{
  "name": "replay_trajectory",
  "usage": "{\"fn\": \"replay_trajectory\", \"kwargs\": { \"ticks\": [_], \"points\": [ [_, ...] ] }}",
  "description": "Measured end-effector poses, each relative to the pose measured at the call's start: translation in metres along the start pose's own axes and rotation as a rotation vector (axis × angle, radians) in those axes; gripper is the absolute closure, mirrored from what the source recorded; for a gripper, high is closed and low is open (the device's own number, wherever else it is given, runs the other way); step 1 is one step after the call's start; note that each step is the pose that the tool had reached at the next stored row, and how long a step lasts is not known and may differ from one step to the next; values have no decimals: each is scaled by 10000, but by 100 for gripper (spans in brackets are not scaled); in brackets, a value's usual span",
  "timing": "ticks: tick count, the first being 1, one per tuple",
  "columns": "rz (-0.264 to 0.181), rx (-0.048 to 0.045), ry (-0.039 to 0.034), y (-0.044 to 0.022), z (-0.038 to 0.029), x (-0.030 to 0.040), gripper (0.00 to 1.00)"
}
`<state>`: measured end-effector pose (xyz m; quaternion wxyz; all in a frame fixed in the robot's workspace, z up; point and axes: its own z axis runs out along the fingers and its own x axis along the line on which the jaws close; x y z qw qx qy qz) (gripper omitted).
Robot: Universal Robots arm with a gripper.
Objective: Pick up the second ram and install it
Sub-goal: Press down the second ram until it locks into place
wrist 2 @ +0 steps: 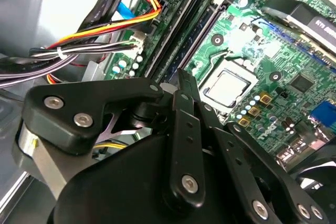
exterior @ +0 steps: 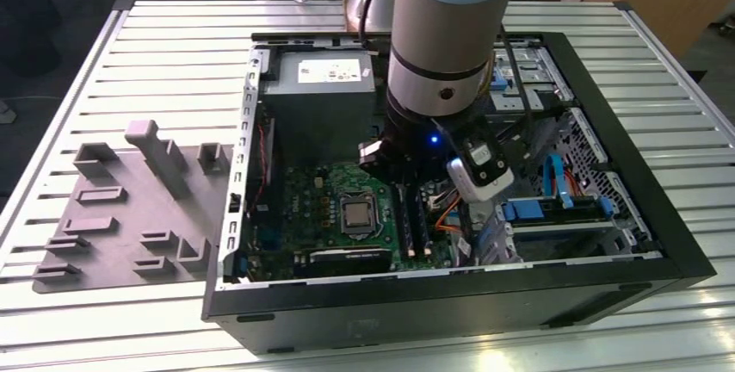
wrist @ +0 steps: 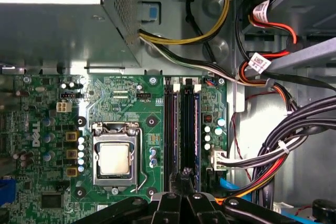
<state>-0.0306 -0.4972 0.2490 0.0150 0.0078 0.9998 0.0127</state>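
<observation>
Exterior view: an open computer case (exterior: 643,243) lies on a slatted table (exterior: 103,329), and the arm (exterior: 448,36) reaches down into it. The processor socket (exterior: 358,214) sits in the middle of the green motherboard (exterior: 305,208). The arm comes down just to the exterior view's right of the socket. A grey plastic tray (exterior: 126,208) with raised blocks lies outside the case, well apart from the socket on the exterior view's left. The grey power supply (exterior: 316,105) sits beyond the socket, toward the far wall of the case.

In both wrist views the gripper (wrist: 184,176) (wrist 2: 181,77) hangs over the bank of 4 black memory slots (wrist: 169,129) that runs alongside the socket (wrist: 114,158) (wrist 2: 228,85). Its black fingers (wrist: 178,192) are clenched, the tips drawn together into 1 narrow point.

The second ram (wrist: 186,129) appears as a thin dark strip standing on edge in that bank, on the side of the slots away from the socket. The gripper's tips are above it, away from its near end. They do not pinch its top edge but only hover above it; whether it is fully seated cannot be told.

A bundle of black, red and yellow cables (wrist: 294,129) runs past the far side of the slots from the socket.
</observation>
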Motion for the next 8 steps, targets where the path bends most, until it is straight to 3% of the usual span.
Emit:
{"fn": "replay_trajectory", "kwargs": {
  "ticks": [8],
  "points": [
    [1, 0, 0, 2, 0, 0, 89]
  ]
}}
